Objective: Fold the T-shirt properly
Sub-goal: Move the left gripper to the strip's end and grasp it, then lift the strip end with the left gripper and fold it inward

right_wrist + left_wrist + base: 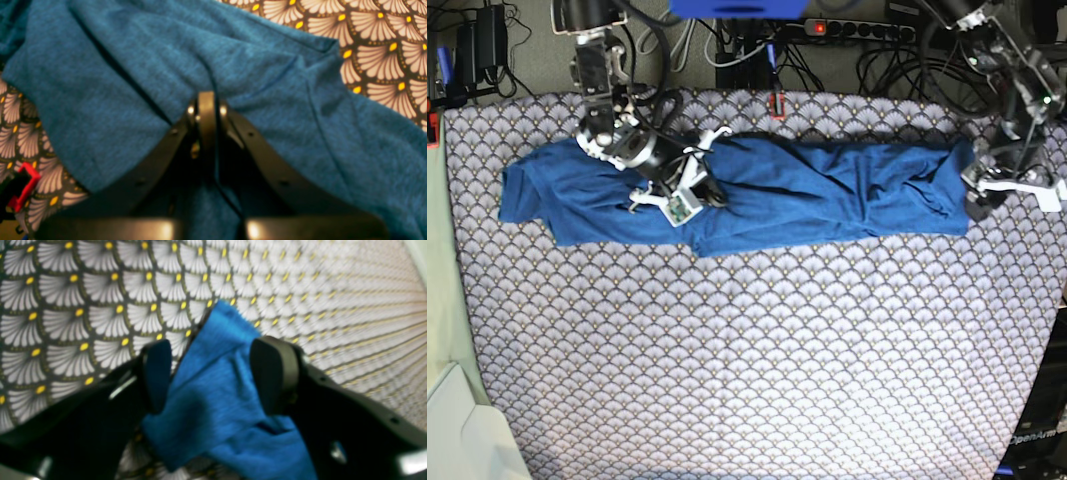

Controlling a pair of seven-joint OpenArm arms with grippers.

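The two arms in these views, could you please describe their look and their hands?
Left hand: black frame, two thick dark rounded pads. Right hand: black curved fingers with screw holes, silver bolts and a thin black cable. In the base view both arms look black and grey with white parts near the wrists.

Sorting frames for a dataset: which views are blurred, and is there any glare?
Left wrist: soft all over, T-shirt and left gripper fuzzy, tablecloth smeared far off. Right wrist: right gripper blurred, glare on its base. Base: sharp, evenly lit.
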